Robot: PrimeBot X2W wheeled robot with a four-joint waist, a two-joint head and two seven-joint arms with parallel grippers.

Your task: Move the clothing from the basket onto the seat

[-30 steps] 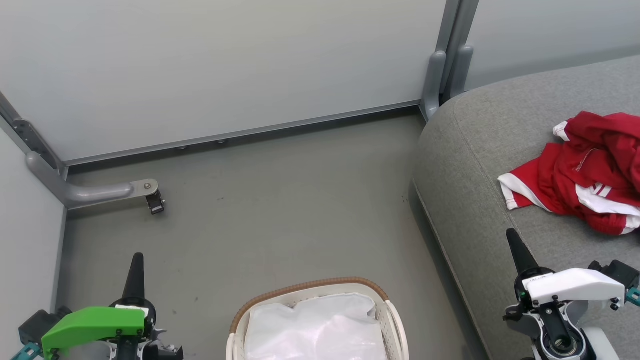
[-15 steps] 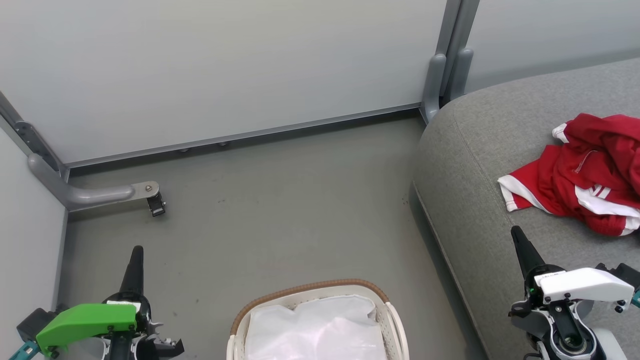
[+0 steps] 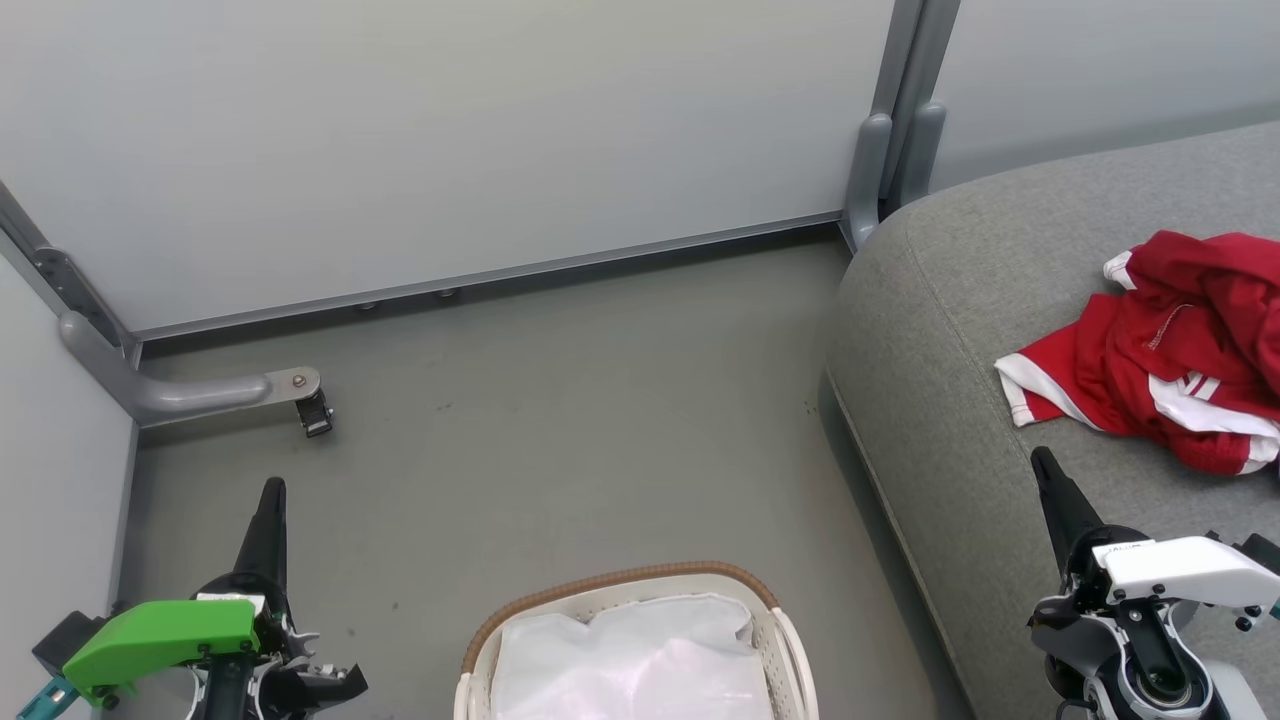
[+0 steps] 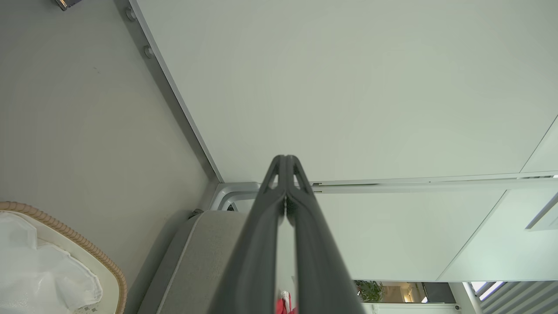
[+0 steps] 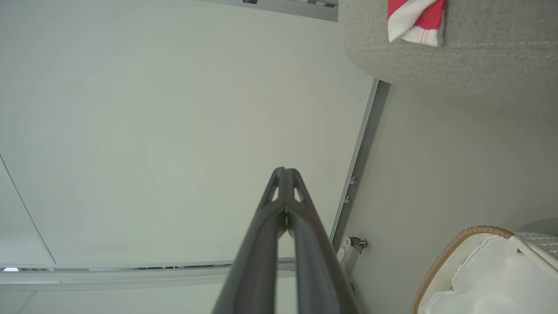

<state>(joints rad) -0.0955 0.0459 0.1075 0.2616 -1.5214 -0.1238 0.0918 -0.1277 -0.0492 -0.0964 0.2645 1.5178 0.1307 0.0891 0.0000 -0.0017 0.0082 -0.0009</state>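
Note:
The red clothing (image 3: 1180,350) with white trim lies crumpled on the grey seat (image 3: 960,330) at the right; a corner of the clothing (image 5: 416,19) lies near the seat's edge (image 5: 457,52). The white basket (image 3: 770,630) with its brown rim sits on the floor at the bottom centre, and inside I see just its white liner (image 3: 630,660). My left gripper (image 3: 272,490) is shut and holds nothing, left of the basket. Over the seat's front stands my right gripper (image 3: 1043,460), shut and holding nothing, below the clothing. The left gripper (image 4: 285,159) and right gripper (image 5: 284,171) show fingertips pressed together.
Pale partition walls (image 3: 450,130) close off the back and left, with a grey metal foot and caster (image 3: 300,395) on the floor at the left. A grey post (image 3: 885,150) stands at the seat's back corner. Grey floor (image 3: 560,430) lies between basket and wall.
The head view has shifted slightly, so the scene sits a little lower. Both grippers have risen slightly, still shut. The clothing and basket lie as before.

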